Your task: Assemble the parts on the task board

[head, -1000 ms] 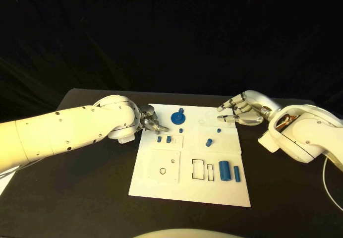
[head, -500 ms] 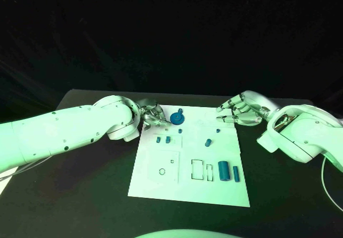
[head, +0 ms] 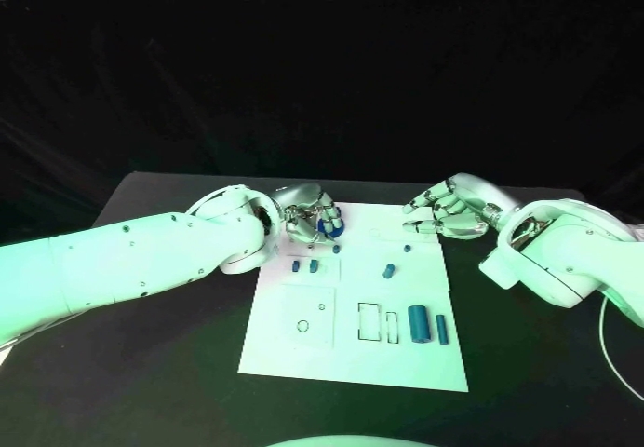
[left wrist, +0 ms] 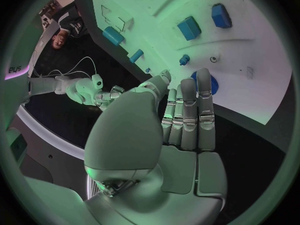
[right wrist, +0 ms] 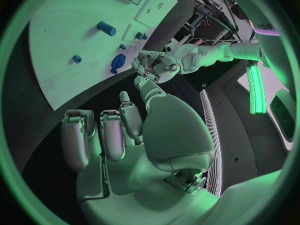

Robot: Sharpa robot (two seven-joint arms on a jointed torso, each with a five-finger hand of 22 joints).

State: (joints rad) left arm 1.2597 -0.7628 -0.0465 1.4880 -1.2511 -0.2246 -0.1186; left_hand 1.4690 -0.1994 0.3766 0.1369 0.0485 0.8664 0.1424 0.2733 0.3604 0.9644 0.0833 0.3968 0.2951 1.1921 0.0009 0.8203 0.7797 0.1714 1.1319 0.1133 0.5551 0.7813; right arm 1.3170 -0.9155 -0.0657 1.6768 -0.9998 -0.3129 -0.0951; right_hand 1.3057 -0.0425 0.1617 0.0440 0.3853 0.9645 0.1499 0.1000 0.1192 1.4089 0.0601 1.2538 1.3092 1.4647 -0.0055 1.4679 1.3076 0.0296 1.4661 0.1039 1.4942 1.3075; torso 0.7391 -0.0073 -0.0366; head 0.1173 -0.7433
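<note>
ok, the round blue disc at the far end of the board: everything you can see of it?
The round blue disc is a flat circular part, plastic by the look, lying at the far end of the white board left of its middle. The left hand hangs over it with fingers curled down above it; they do not touch it. From the head view, a fair patch of blue shows between the fingers.

a black bench (head: 161, 372) carries everything, its dark top reaching out on both sides. behind its far edge hangs a black backdrop (head: 322, 84). a thin white cable (head: 607, 346) curves over the bench near its right edge.
</note>
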